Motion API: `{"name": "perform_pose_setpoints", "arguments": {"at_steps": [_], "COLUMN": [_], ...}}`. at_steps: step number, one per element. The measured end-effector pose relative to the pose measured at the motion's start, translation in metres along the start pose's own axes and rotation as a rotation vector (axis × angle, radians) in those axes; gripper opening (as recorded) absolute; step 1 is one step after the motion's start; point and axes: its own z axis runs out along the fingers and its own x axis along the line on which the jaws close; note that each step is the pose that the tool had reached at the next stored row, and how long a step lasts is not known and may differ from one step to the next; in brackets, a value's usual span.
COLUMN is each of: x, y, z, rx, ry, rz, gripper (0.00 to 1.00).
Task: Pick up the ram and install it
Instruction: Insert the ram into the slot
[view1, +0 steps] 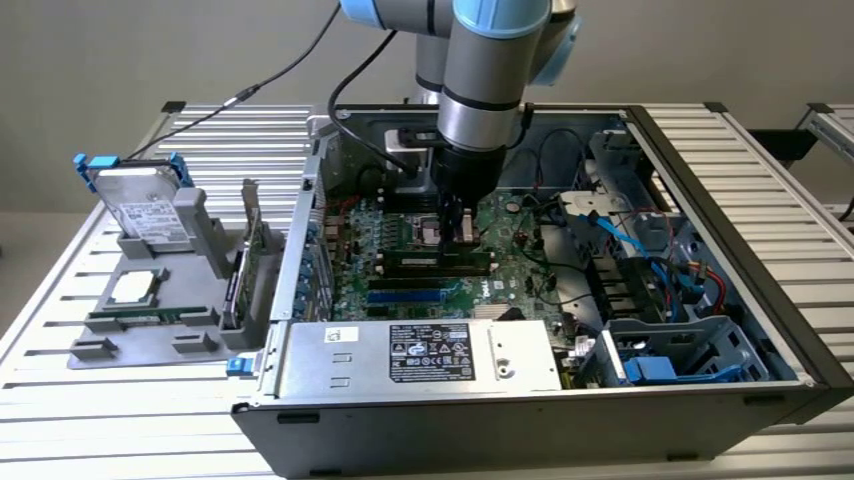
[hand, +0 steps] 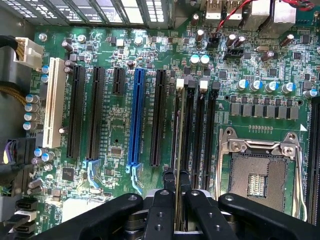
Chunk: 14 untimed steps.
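A: What sits at the exterior view's left?
B: A grey holder (view1: 134, 325) carrying a hard drive (view1: 140, 205) (outside the case (view1: 534, 435)).
A: And the gripper (hand: 177, 180)?
B: Over the motherboard (hand: 115, 125), jaws clamped on the ram (hand: 178, 130), which stands edge-on among the black memory slots (hand: 202, 135), near the processor socket (hand: 260, 170)

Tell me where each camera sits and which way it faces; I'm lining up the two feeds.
Exterior view: off the arm, raised, looking down into the open computer case; shows the arm and its claw.
Wrist view: on the wrist, looking onto the motherboard; shows the claw's fingers clamping the ram.
Shared: the motherboard, its memory slots and the claw.
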Motion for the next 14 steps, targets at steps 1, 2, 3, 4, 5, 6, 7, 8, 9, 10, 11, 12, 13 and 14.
{"name": "perform_pose_setpoints", "arguments": {"at_steps": [1,2,3,4,5,6,7,8,9,10,11,12,13,14], "x": [0.0,0.0,-0.0001,-0.0001,0.0,0.0,0.0,-0.0001,-0.0001,-0.0001,-0.0001,-0.0001,-0.0001,-0.0001], "y": [-0.0001,-0.0001,-0.0001,-0.0002,-0.0002,-0.0002,-0.0001,-0.0001,0.0,0.0001,0.0002,0.0003,0.0003,0.0004], "z": [0.0,0.0,0.0,0.0,0.0,0.0,0.0,0.0,0.0001,0.0001,0.0002,0.0003,0.0005,0.0007], "rx": [0.0001,0.0002,0.0003,0.0004,0.0004,0.0006,0.0009,0.0012,0.0017,0.0021,0.0029,0.0036,0.0045,0.0053], "ry": [0.0002,0.0002,0.0002,0.0003,0.0004,0.0006,0.0007,0.0009,0.0011,0.0014,0.0016,0.0018,0.0019,0.002], "rz": [-0.002,-0.002,-0.002,-0.003,-0.003,-0.004,-0.004,-0.005,-0.005,-0.005,-0.006,-0.006,-0.006,-0.006], "gripper": [0.14,0.14,0.14,0.14,0.14,0.14,0.14,0.14,0.14,0.14,0.14,0.14,0.14,0.14]}}
